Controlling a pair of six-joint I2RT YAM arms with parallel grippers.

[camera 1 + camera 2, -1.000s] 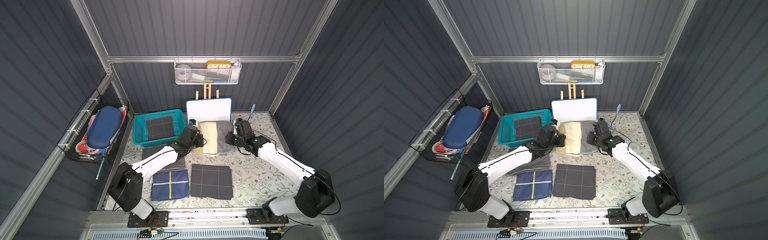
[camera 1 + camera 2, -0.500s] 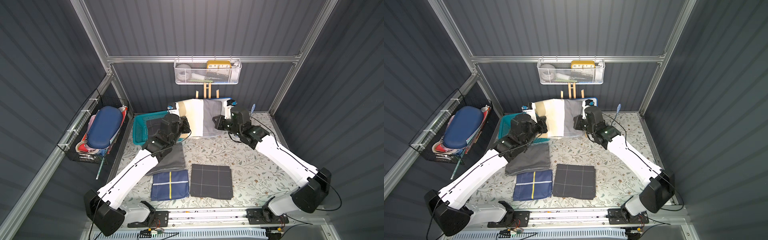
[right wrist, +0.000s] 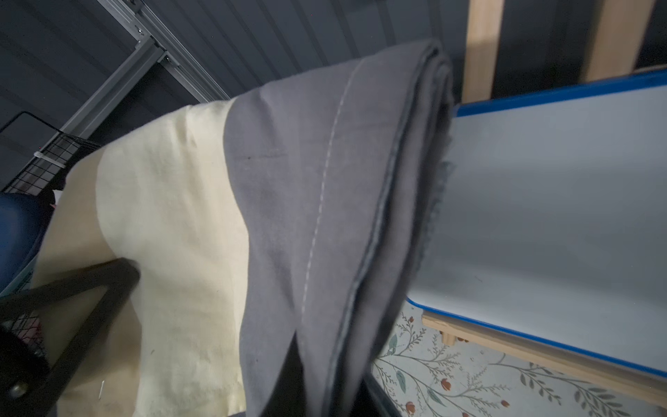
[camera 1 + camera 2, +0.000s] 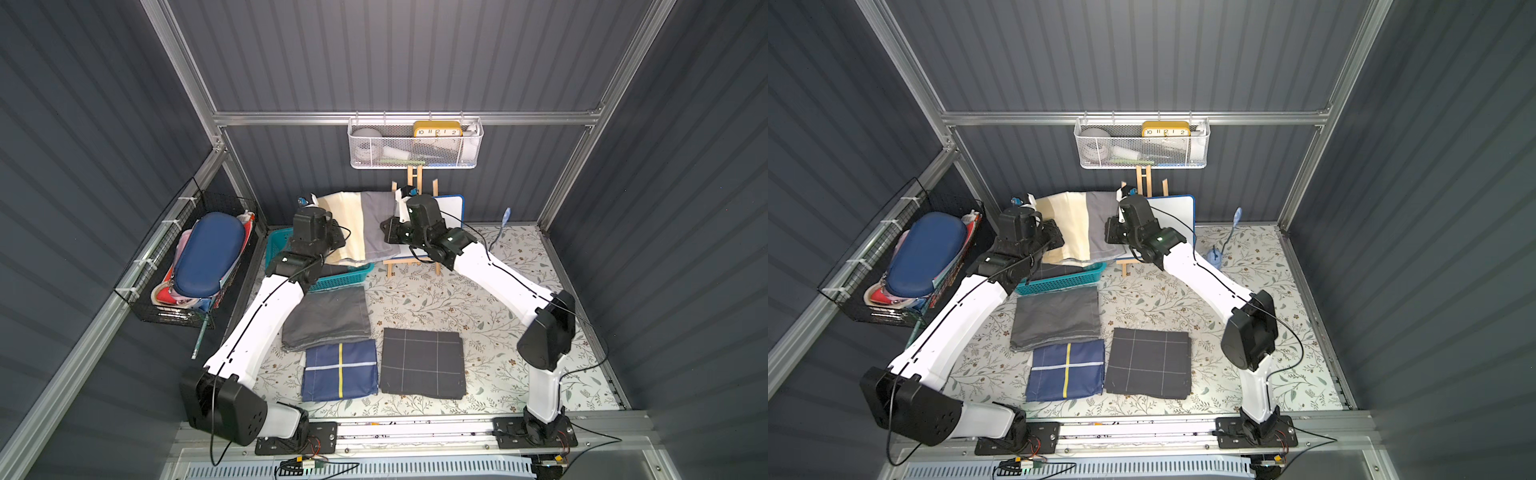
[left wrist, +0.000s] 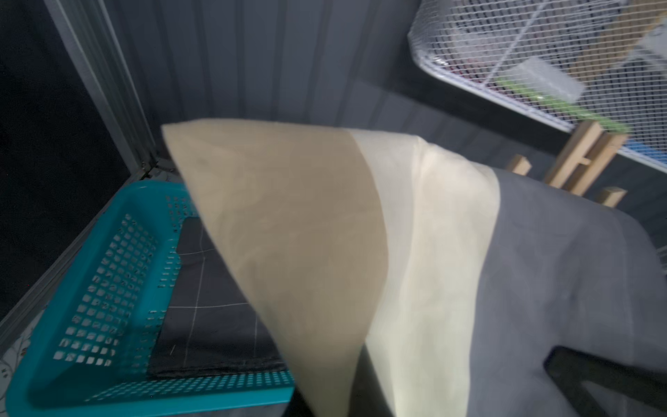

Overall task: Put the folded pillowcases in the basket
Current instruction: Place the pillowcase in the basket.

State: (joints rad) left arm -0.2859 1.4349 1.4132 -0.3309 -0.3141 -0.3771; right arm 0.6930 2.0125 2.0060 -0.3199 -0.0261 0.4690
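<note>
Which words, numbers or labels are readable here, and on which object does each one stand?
"10 11 12 1 2": on the face of the yellow clock in the white mesh wall basket; its lower numerals are hidden.
Print on the packaging in the black wire basket: too blurred to read.
The whiteboard carries no writing.

Teal perforated plastic basket (image 4: 345,280) mostly hidden behind tan-cream-grey folded fabric pillowcase (image 4: 361,228) and white left arm (image 4: 266,316). Left wrist view blurred.
</note>
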